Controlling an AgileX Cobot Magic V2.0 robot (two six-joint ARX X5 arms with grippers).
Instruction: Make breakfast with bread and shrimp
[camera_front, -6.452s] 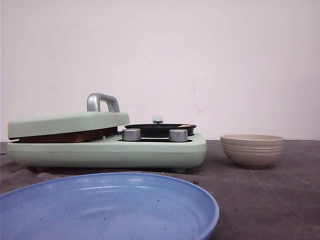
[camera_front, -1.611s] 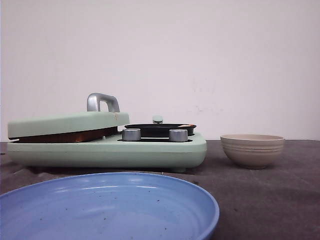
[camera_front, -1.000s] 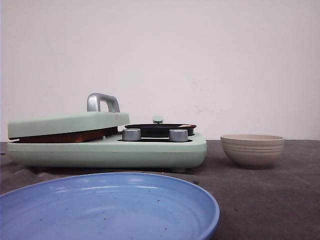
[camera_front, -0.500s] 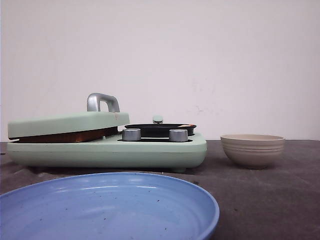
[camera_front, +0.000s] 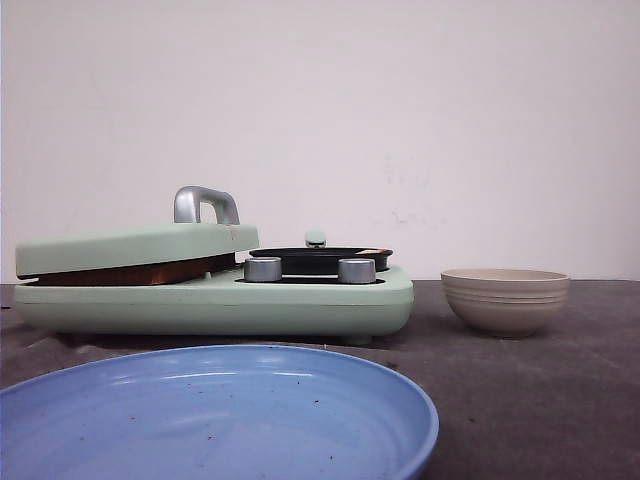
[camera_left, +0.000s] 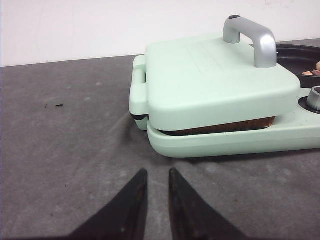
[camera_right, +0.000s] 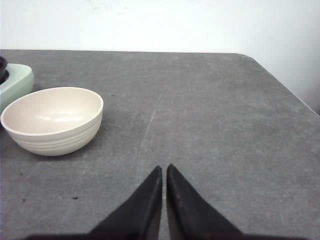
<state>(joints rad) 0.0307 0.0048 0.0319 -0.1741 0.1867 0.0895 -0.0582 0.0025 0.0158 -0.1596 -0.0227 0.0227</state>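
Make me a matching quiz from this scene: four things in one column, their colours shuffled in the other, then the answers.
Things:
1. plate
2. bowl
3. lid
4. lid handle

Colours:
A. silver
B. mint green
C. blue
D. cream

Pairs: 1-C, 2-D, 3-B, 4-A

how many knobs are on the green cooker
2 on its front edge by the black pan: a left knob and a right knob. Any others may be hidden.

The closed lid (camera_left: 215, 85) hides the bread — only a brown edge (camera_left: 225, 126), perhaps crust, shows.
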